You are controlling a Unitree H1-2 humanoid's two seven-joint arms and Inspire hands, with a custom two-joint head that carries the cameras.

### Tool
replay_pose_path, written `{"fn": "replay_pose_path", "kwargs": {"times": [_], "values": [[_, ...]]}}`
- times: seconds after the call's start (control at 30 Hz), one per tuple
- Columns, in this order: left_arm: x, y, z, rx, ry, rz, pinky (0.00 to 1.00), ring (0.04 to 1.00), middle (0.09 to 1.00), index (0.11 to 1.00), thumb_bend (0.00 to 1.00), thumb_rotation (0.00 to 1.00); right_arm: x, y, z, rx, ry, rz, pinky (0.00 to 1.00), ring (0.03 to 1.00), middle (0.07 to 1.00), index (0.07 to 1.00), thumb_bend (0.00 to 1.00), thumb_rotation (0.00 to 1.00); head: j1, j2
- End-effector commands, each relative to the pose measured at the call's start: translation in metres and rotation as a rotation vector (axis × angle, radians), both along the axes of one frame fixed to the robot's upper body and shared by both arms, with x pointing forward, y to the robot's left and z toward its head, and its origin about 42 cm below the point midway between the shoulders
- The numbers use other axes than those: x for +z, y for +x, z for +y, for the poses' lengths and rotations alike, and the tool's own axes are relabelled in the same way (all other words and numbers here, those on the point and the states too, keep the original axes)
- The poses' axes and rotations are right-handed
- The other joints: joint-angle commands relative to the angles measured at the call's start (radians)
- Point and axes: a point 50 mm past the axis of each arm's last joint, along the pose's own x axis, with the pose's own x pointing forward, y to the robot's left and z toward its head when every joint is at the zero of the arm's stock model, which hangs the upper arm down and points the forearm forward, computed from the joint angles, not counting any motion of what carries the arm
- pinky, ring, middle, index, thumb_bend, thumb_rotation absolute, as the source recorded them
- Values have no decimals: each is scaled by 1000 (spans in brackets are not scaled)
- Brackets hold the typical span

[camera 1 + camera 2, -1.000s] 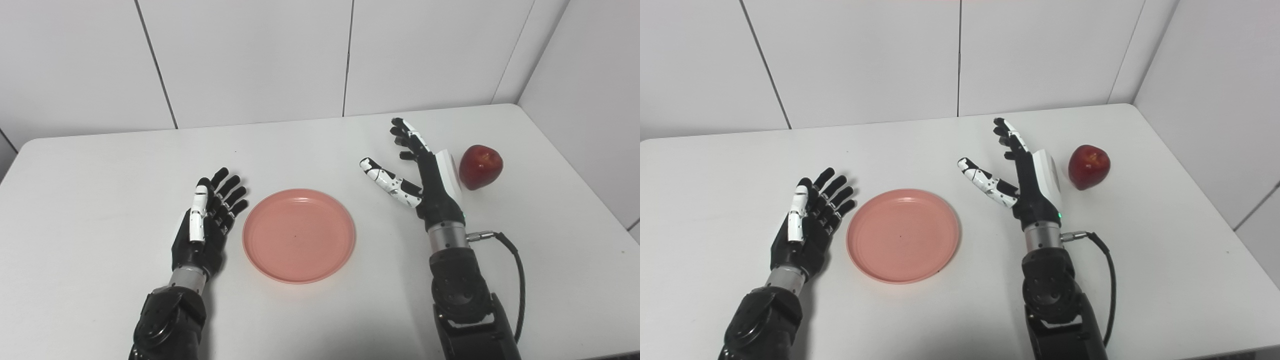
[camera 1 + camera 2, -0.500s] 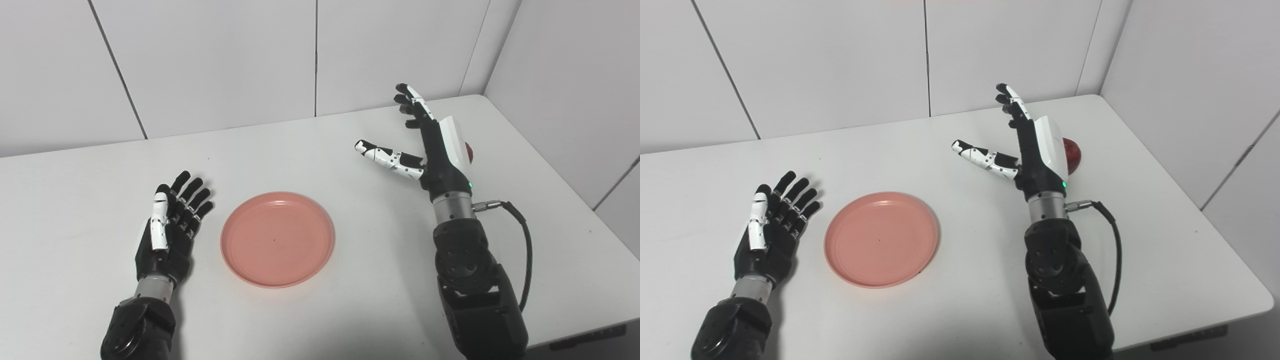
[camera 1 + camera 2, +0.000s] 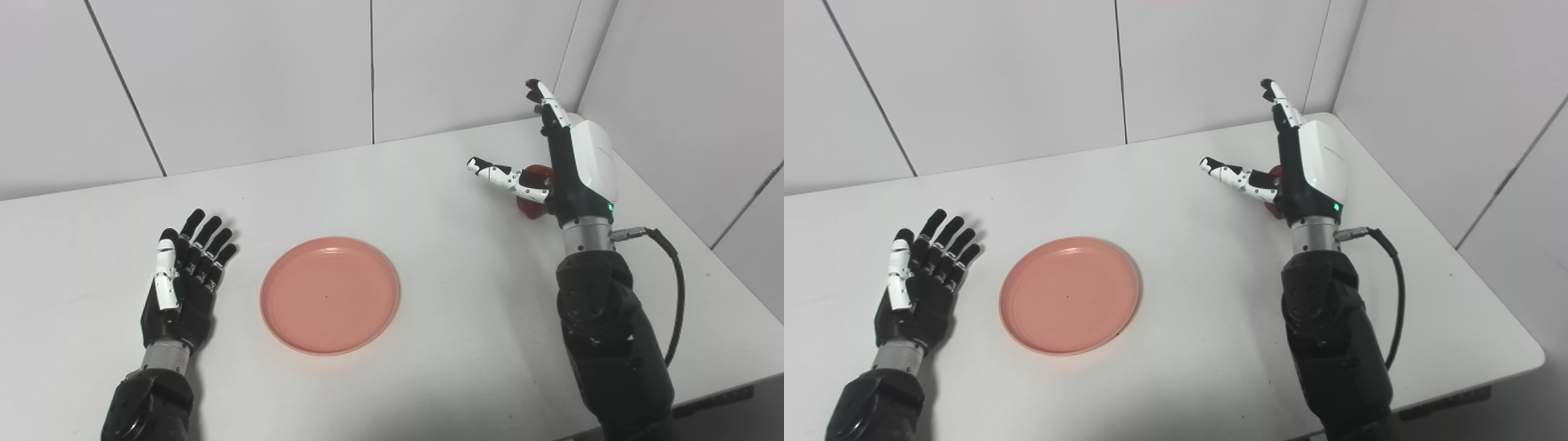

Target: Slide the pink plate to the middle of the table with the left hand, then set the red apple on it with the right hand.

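The pink plate [image 3: 329, 295] lies flat near the middle of the white table [image 3: 453, 343]. My left hand [image 3: 182, 283] rests open on the table a short way left of the plate, palm up and fingers spread, not touching it. My right hand [image 3: 566, 168] is raised at the far right, open, fingers pointing up and thumb stretched left. The red apple [image 3: 531, 209] sits just behind that hand's palm and thumb. Only small red patches of it show, and I cannot tell whether the hand touches it.
White wall panels [image 3: 257, 73] close the table at the back and the right [image 3: 686, 92]. The table's right edge [image 3: 735, 288] runs close beside my right forearm. A black cable [image 3: 674, 294] loops out from the right wrist.
The camera has swung to the right. My right hand has moved from left of the apple to in front of it, hiding most of it. My left hand has drawn away from the plate.
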Motion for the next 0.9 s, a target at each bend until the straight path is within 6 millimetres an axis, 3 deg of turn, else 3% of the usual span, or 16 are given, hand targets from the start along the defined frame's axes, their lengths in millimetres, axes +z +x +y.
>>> {"fn": "replay_pose_path", "kwargs": {"times": [0.0,0.2,0.47,0.87], "values": [[-25,-9,8,18,11,110,903,891,898,890,357,1000,19,5,-11,-19,-58,-93,749,833,870,904,924,489,-1,-2],[-28,-8,11,26,13,111,900,887,895,889,363,1000,16,6,-26,-63,-71,-65,715,831,890,923,933,474,-6,-2],[-28,-7,13,29,7,115,889,877,887,881,364,1000,9,12,-38,-116,-100,1,661,816,907,946,982,527,-8,0],[-28,-8,15,34,4,116,887,876,886,881,367,1000,-8,24,-50,-156,-97,89,727,852,904,938,1000,570,-6,7]]}}
